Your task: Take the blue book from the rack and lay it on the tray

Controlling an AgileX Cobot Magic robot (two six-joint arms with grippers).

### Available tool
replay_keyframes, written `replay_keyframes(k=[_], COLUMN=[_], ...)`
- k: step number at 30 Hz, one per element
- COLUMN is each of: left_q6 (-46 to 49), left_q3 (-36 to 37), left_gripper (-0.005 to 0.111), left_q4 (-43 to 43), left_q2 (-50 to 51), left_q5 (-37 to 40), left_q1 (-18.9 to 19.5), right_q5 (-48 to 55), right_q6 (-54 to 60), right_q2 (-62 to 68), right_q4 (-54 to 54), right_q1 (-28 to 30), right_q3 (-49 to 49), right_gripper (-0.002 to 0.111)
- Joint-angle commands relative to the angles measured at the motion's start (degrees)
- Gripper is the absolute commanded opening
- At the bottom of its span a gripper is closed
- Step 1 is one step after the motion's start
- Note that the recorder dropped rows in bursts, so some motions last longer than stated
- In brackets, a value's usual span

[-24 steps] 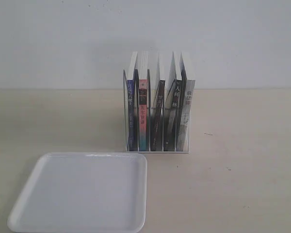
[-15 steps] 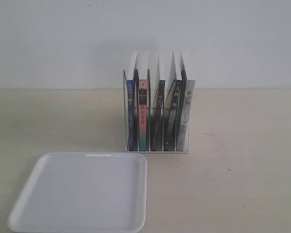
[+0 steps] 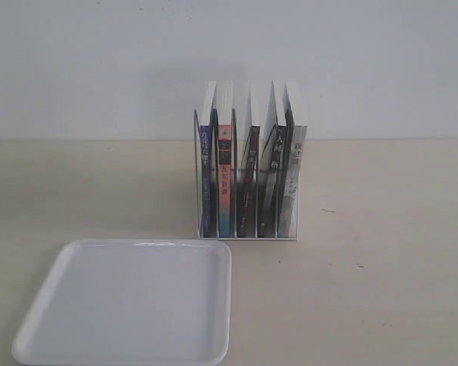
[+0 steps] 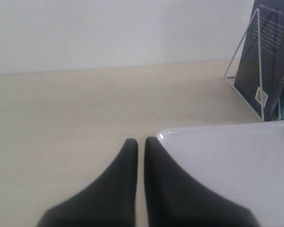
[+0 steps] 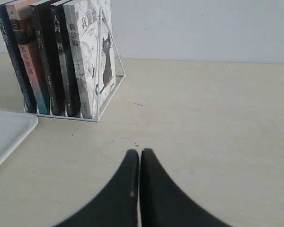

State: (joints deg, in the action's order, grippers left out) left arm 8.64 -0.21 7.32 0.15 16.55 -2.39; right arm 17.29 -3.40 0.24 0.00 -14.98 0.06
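Left claw (image 4: 141, 142) and right claw (image 5: 139, 152) hang clenched and empty while the blue book (image 3: 206, 175) stands leftmost in the rack (image 3: 248, 238), where a skewed pull could drag the whole light rack over.

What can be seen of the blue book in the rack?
The blue book is a thin paperback: dark blue spine with pale characters, white page edges on top. It stands upright, spine forward, in the end slot of the white wire rack, leftmost in the exterior view, beside a book with a pink-and-teal spine. Its outer cover is dark blue with small pale print and a small white patch low down; the rack's end wire crosses it. It is not yet taken out.
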Motion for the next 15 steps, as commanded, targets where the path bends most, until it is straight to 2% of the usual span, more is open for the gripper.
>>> replay_keyframes(k=[1, 11, 15], left_q6=[0.1, 0.1, 0.1], left_q3=[0.2, 0.2, 0.2], left_gripper=[0.004, 0.004, 0.004], left_q4=[-0.3, -0.3, -0.3], left_q2=[-0.2, -0.2, -0.2], left_q5=[0.2, 0.2, 0.2], left_q1=[0.1, 0.1, 0.1], right_q5=[-0.7, -0.9, -4.1], right_q6=[0.3, 0.6, 1.2], right_q2=[-0.2, -0.2, -0.2], right_q4=[0.0, 0.0, -0.7], right_q1=[0.2, 0.2, 0.2], right_q3=[-0.1, -0.1, -0.1], right_gripper=[0.000, 0.000, 0.000])
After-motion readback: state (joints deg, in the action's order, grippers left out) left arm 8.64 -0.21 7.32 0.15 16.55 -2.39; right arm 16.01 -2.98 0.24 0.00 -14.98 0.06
